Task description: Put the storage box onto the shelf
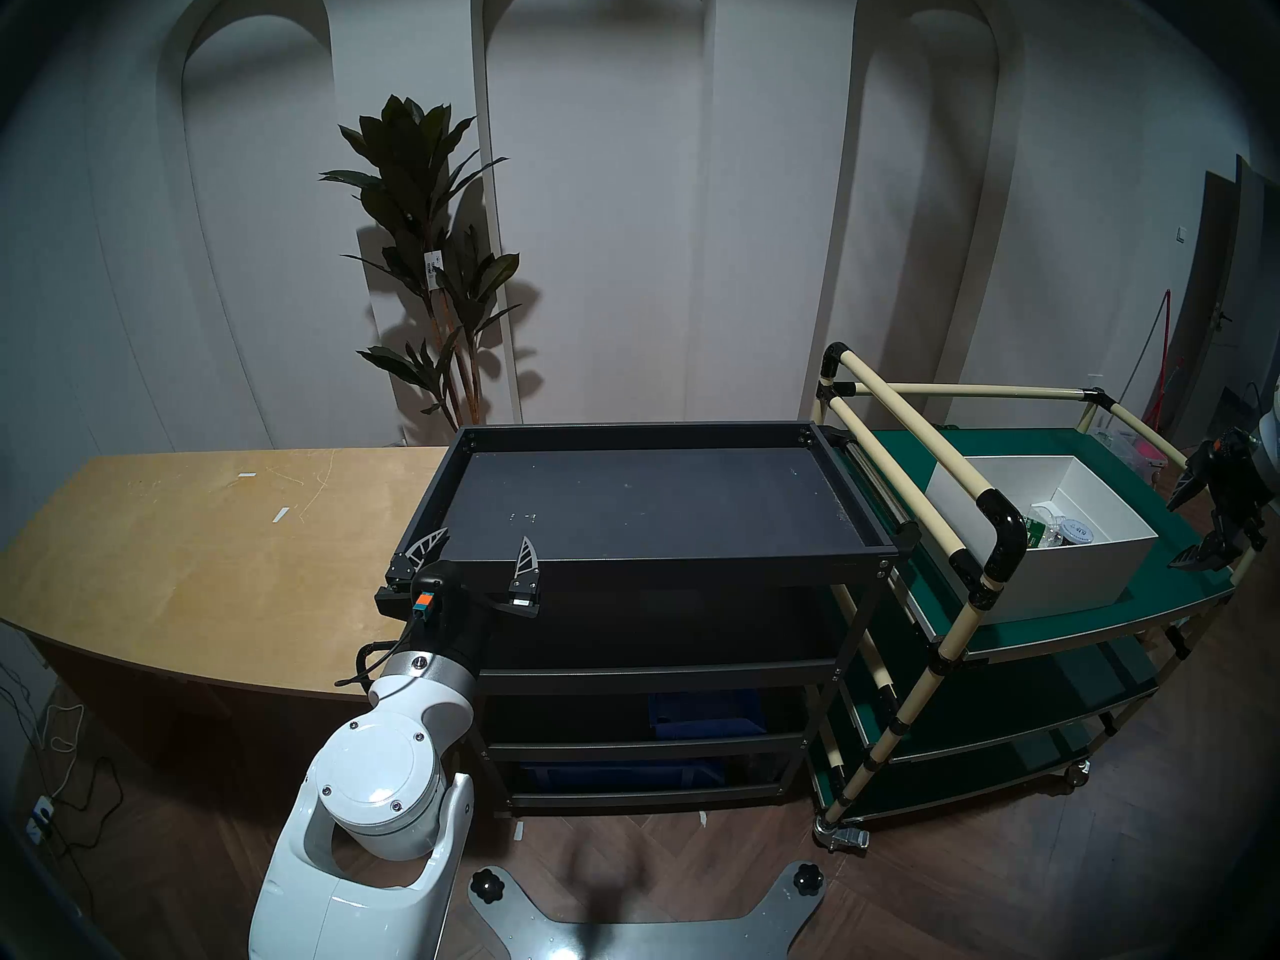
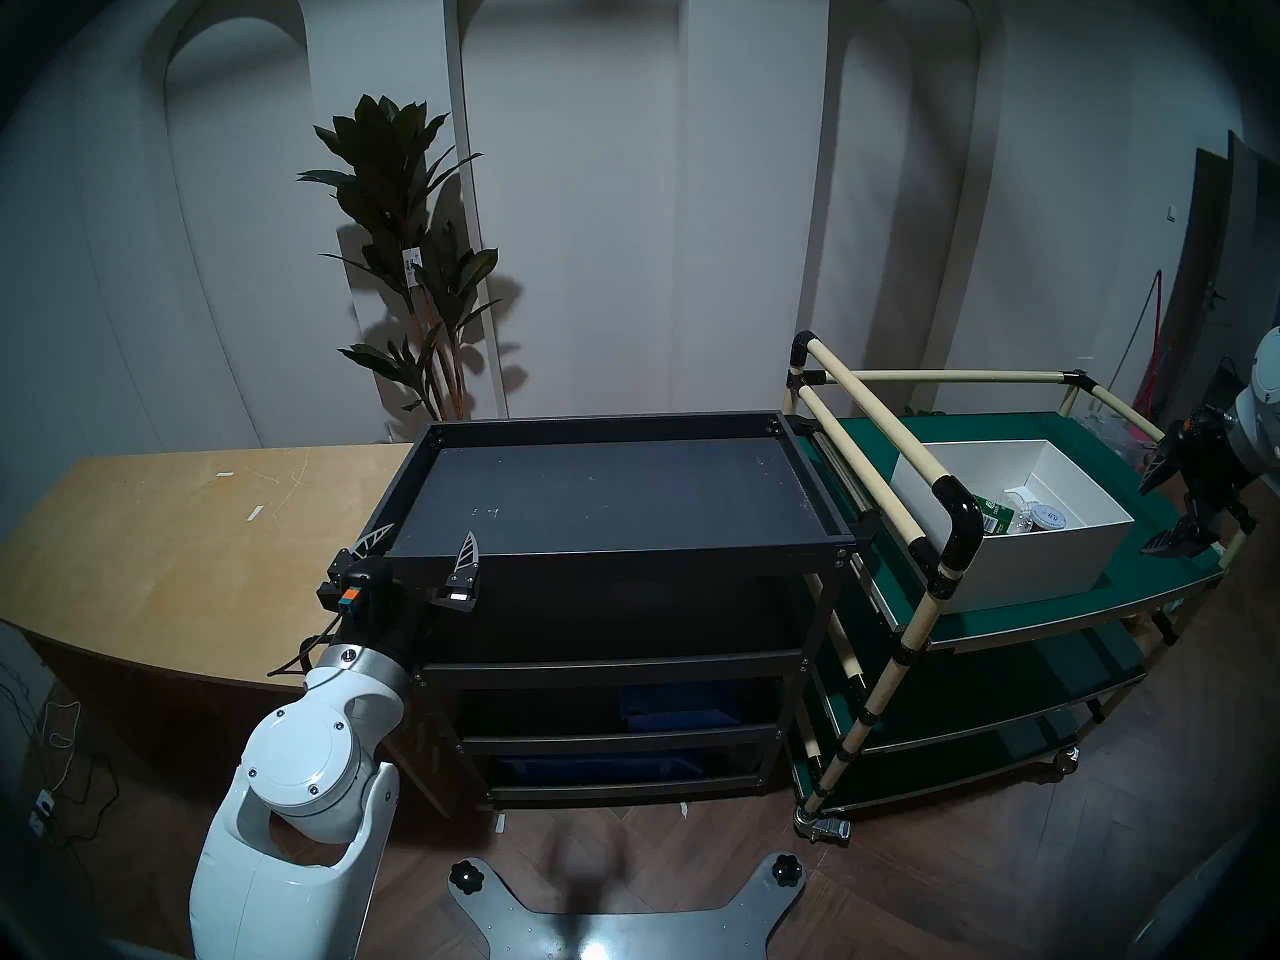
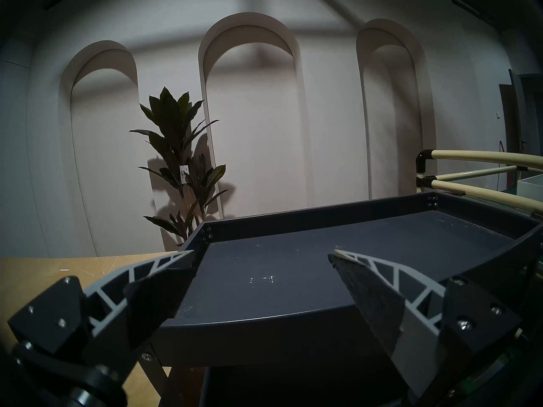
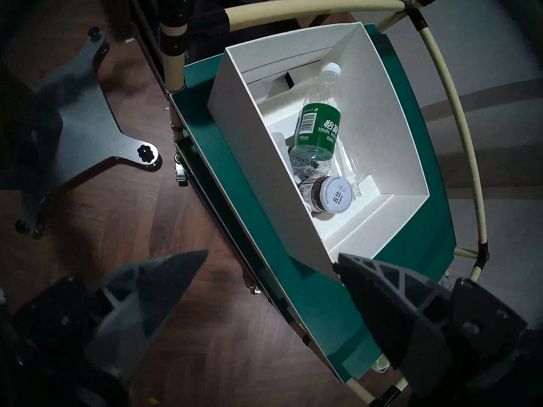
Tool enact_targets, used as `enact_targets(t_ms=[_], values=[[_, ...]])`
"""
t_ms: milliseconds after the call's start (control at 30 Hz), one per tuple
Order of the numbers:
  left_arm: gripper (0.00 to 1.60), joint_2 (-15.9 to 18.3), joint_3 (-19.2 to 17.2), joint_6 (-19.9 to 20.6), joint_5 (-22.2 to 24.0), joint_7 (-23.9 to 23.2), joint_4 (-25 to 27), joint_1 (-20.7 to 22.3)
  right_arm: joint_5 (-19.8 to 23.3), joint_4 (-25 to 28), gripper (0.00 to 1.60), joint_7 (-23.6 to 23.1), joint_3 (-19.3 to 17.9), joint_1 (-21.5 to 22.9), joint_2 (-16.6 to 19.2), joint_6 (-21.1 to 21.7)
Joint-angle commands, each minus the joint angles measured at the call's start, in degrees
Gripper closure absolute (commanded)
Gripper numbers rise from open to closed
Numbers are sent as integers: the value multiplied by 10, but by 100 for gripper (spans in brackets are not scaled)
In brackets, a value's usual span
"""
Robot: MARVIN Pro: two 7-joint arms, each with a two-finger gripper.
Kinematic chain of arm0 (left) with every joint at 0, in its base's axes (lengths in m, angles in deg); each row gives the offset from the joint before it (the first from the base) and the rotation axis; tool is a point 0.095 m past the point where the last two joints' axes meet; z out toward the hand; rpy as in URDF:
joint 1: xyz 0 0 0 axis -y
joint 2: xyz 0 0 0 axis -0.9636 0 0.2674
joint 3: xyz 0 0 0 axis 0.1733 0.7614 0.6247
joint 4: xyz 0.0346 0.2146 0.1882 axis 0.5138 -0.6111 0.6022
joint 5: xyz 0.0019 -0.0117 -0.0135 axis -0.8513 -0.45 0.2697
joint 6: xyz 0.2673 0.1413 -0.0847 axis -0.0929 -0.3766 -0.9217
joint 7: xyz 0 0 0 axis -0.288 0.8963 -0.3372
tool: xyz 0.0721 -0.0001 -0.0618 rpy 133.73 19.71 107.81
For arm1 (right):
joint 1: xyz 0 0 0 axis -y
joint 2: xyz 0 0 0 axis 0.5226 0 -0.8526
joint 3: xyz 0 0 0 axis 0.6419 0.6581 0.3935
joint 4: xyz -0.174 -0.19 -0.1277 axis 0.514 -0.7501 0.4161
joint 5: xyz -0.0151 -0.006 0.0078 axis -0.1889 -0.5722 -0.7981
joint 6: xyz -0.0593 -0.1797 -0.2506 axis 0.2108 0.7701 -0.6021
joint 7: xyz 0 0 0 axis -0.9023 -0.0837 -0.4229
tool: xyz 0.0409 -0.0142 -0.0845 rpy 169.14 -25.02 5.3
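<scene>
The white lidless storage box [image 1: 1080, 571] stands on the green deck of a cart at the right, also in the head right view [image 2: 1039, 564] and the right wrist view [image 4: 264, 162]. A green-labelled bottle [image 4: 318, 127] and a white-lidded jar [image 4: 335, 198] lie inside it. The black shelf [image 1: 644, 501] stands in the middle, its top tray bare [image 2: 609, 494] [image 3: 293, 268]. My left gripper [image 1: 485, 537] [image 2: 429, 530] [image 3: 263, 252] is open and empty at the tray's front left corner. My right gripper [image 1: 1177, 532] [image 2: 1144, 521] [image 4: 271, 253] is open and empty, just beyond the box's right end.
The cart's cream pipe rail [image 1: 900, 467] rises between the box and the shelf. A light wooden table [image 1: 194, 536] adjoins the shelf's left. A potted plant [image 1: 429, 259] stands behind. Blue bins [image 1: 706, 716] sit on lower shelf tiers. My base plate [image 1: 644, 924] lies on the floor.
</scene>
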Motion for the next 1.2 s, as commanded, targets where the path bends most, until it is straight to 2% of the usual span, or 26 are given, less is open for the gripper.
enact_targets(t_ms=[0,500,1167], values=[[0,0,0,-3,0,0,9,5,5,5,0,24,4,22,-16,12],[0,0,1,-3,0,1,4,5,9,11,0,68,47,73,-64,40],[0,1,2,-3,0,3,-2,6,-6,12,0,87,105,115,-105,51]])
